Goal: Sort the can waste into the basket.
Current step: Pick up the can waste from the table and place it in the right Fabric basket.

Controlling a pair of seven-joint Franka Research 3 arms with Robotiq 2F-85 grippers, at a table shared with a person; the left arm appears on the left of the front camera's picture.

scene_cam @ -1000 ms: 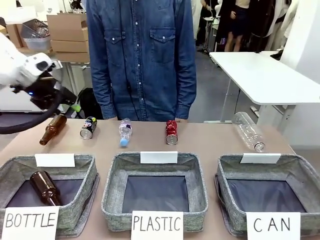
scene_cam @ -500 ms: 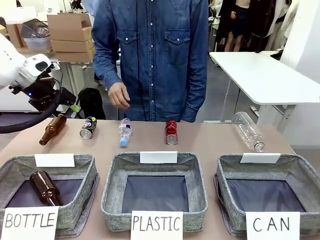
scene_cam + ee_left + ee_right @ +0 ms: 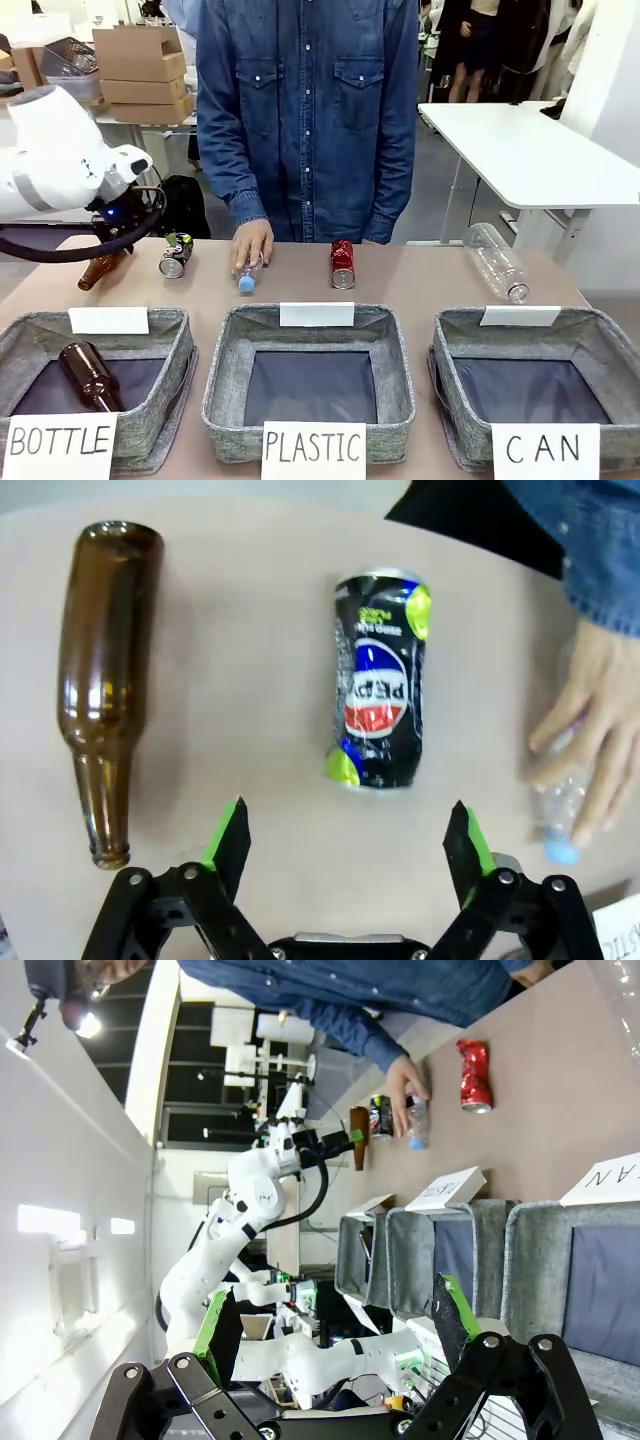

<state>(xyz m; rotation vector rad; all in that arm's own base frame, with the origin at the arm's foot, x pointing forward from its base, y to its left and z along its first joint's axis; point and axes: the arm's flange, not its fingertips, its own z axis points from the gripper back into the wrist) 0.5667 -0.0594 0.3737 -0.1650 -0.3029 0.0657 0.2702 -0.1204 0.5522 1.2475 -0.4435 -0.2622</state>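
Note:
A dark can (image 3: 382,680) with yellow-green print lies on its side on the table, just ahead of my open left gripper (image 3: 346,845), centred between the fingers and apart from them. In the front view the left gripper (image 3: 168,238) hangs just above that can (image 3: 177,255). A dented red can (image 3: 343,264) lies mid-table at the far side. The grey basket (image 3: 455,345) signed "CAN" sits at the front right. My right gripper (image 3: 335,1330) is open and holds nothing, well away from the red can (image 3: 474,1075).
A brown bottle (image 3: 105,670) lies left of the dark can. The person's hand (image 3: 250,243) rests on a small plastic bottle (image 3: 246,277) to its right. A big clear bottle (image 3: 497,262) lies far right. Baskets signed "BOTTLE" (image 3: 180,345) and "PLASTIC" (image 3: 225,345) line the front.
My left arm has swung right and lowered over the dark can. The person stepped right and brought a hand down onto the small plastic bottle.

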